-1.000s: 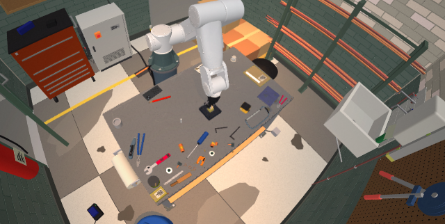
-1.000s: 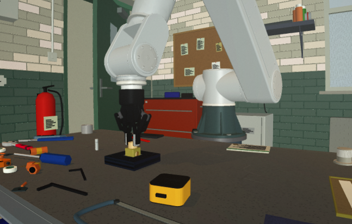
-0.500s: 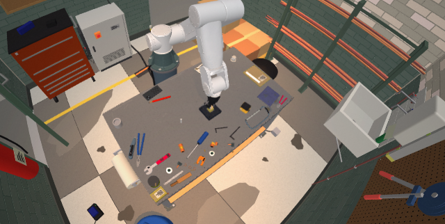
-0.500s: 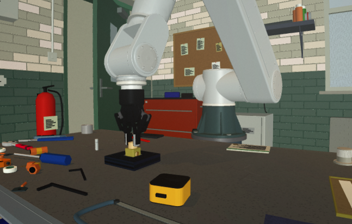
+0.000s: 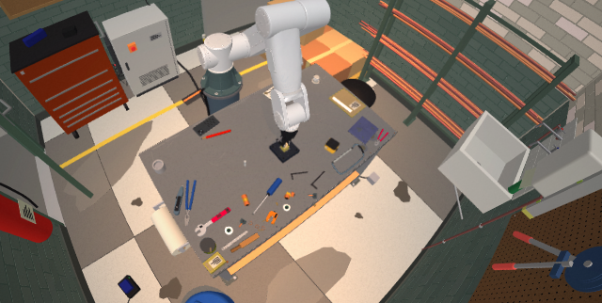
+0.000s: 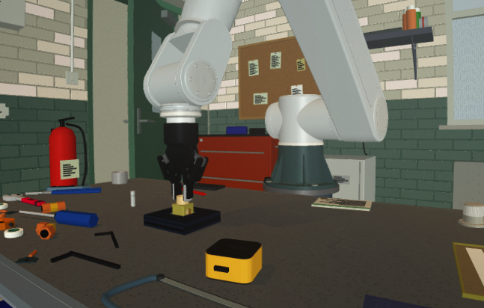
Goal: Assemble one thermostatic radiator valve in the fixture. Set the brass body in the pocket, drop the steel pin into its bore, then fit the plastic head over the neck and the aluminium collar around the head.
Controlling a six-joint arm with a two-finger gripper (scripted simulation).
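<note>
The brass body (image 6: 182, 208) sits upright in the pocket of the dark fixture block (image 6: 181, 220) at the middle of the bench. The body's neck is held by my closed gripper (image 6: 182, 196), which stands straight above the fixture (image 5: 284, 150). The steel pin (image 6: 133, 198) stands upright on the bench to the left of the fixture, apart from it. The white ribbed plastic head (image 6: 473, 215) stands far off at the bench's right end. A grey ring that may be the aluminium collar (image 6: 119, 177) sits at the far left edge of the bench.
The robot base (image 6: 300, 168) rises behind the fixture. A yellow box (image 6: 233, 260) lies in front of it. A blue-handled screwdriver (image 6: 67, 218), two hex keys (image 6: 84, 259), tape rolls and orange fittings crowd the left side. A hacksaw (image 6: 151, 285) lies at the near edge.
</note>
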